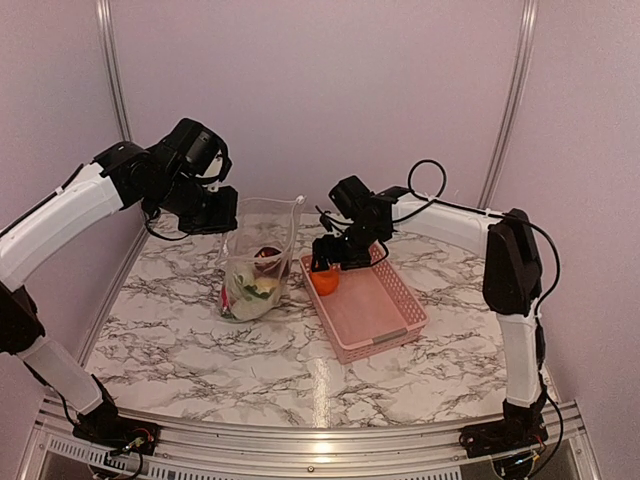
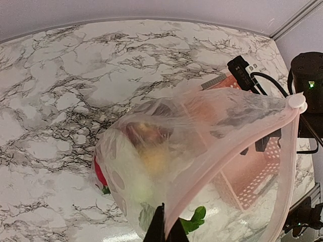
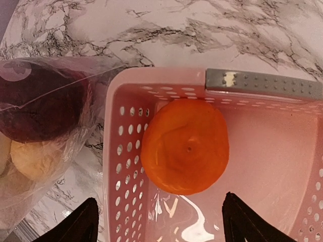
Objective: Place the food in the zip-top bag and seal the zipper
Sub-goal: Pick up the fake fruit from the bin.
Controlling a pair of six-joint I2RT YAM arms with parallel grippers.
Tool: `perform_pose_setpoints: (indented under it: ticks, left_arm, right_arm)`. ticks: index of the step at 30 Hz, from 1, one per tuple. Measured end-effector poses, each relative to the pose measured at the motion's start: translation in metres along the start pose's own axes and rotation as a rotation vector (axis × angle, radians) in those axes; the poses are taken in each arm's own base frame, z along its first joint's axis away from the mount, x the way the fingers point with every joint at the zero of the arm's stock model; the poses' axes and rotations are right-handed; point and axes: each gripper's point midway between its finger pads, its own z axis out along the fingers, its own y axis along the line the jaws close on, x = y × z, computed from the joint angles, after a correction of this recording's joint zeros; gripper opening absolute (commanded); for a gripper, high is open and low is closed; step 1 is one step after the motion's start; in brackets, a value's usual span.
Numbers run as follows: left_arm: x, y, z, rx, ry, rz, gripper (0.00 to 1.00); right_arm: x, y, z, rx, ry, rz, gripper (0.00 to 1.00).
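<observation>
the left gripper (image 2: 164, 229) clenched the zip-top bag (image 2: 227, 126) by its rim, held high; the right gripper (image 3: 157, 222) hung open over the orange toy fruit (image 3: 184, 146) in the pink basket (image 3: 151, 80).

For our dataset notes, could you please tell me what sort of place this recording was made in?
Probably a robotics lab workcell, not a kitchen: a marble-patterned tabletop boxed in by plain pale panels on aluminium posts, with a left arm and right arm bolted at its near edge.

Pink basket (image 3: 275, 169), orange ball (image 3: 184, 146), clear bag (image 2: 202, 121), grey-veined white marble table (image 1: 180, 350).
</observation>
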Motion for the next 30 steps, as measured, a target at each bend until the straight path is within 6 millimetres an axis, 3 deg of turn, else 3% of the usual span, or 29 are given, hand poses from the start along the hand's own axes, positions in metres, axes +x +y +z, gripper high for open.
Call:
perform_pose_setpoints:
  ticks: [7, 13, 30]
  left_arm:
    - [-0.001, 0.0, -0.005, 0.005, -0.01, -0.001, 0.0]
    - [0.001, 0.002, -0.006, 0.005, -0.009, 0.0, 0.0]
    - [0.0, 0.002, -0.008, 0.006, -0.012, 0.017, 0.0]
  right_arm:
    - [-0.011, 0.002, 0.011, -0.005, -0.012, -0.002, 0.81]
    - [-0.007, -0.005, 0.029, 0.009, 0.017, 0.007, 0.81]
    - [-0.004, -0.019, 0.053, 0.035, 0.049, 0.024, 0.85]
